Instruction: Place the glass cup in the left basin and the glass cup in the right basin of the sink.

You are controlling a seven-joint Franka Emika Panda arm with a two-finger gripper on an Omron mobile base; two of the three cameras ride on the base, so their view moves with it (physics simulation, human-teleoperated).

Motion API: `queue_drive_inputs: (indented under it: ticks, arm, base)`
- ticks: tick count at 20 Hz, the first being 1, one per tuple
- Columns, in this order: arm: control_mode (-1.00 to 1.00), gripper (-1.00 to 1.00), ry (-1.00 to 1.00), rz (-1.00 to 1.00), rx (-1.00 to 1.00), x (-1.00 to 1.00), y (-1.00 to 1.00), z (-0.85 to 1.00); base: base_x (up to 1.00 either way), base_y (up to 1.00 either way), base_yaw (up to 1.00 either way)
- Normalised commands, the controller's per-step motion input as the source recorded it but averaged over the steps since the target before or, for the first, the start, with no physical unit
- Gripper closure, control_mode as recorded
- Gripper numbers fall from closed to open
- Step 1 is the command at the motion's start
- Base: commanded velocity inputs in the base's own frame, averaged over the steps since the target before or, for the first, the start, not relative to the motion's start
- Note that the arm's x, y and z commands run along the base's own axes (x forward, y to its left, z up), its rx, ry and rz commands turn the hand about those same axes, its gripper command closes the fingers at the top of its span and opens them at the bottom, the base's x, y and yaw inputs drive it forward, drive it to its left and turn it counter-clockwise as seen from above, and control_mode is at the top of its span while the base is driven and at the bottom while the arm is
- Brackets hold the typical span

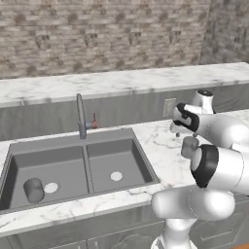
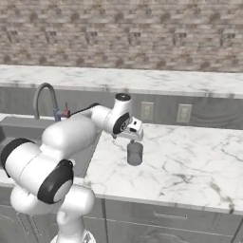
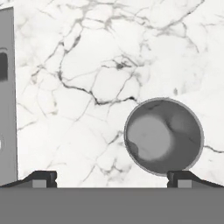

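Gripper [image 2: 135, 137] wide open above upright glass cup [image 2: 135, 153]; second cup [image 1: 33, 189] in sink [image 1: 73, 144].

1. No text, label, brand, number or sign could be read anywhere in the three views.
2. The wall outlets [image 2: 184, 113] were plates with visible sockets, without readable lettering.
3. The cup [image 2: 135, 153] on the counter [image 2: 190, 166] carried no print.
4. The sink [image 1: 73, 146] and faucet [image 1: 80, 116] bore no lettering.
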Motion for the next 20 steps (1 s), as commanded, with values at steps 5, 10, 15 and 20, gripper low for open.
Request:
queue_drive_inputs:
  ticks: [5,10,15,20]
  arm:
    - [-1.00,-1.00,0.00,0.00,-0.02,0.10,0.00,-0.20]
    - [-1.00,-1.00,0.00,0.00,-0.01,0.07,-0.01,-0.14]
    - [-1.00,-1.00,0.00,0.00,0.00,0.04,-0.05,-0.12]
    - [-1.00,-1.00,0.00,0.00,0.00,0.07,-0.04,-0.19]
  base:
    - [0.00,0.00,0.00]
    - [0.00,0.00,0.00]
    - [0.00,0.00,0.00]
    - [0.00,0.00,0.00]
